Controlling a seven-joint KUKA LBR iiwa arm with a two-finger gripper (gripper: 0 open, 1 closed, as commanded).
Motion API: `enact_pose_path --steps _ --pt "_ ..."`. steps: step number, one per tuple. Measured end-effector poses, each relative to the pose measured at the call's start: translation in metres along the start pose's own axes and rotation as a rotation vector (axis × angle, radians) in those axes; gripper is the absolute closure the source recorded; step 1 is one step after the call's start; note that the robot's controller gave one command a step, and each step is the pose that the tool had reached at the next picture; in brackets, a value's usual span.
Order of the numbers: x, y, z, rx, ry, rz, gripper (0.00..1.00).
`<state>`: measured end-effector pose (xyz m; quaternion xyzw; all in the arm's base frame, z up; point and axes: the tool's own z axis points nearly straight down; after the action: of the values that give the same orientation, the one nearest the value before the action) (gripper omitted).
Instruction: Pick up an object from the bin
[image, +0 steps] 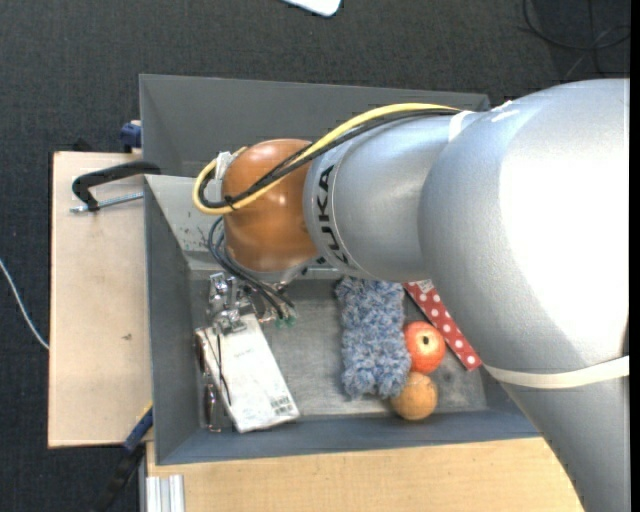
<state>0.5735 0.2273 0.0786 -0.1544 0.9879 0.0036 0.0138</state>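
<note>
Gripper sits at eight o'clock in the grey metal bin, over a flat white labelled packet, probably lining up; whether it is wide or narrow cannot be told.

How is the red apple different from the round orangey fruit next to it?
The red apple is bright red and shiny, while the orangey fruit is dull tan-orange all over. The red apple lies against a red dotted thing, while the orangey fruit sits lower in the view, right by the wall of the bin. Both are round, about the same size, close together, and next to the fuzzy blue cloth.
</note>
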Motion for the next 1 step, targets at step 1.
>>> enact_pose_path --steps 1 --pt "-0.0008 0.0000 -0.0006 0.000 -0.003 0.000 0.00"
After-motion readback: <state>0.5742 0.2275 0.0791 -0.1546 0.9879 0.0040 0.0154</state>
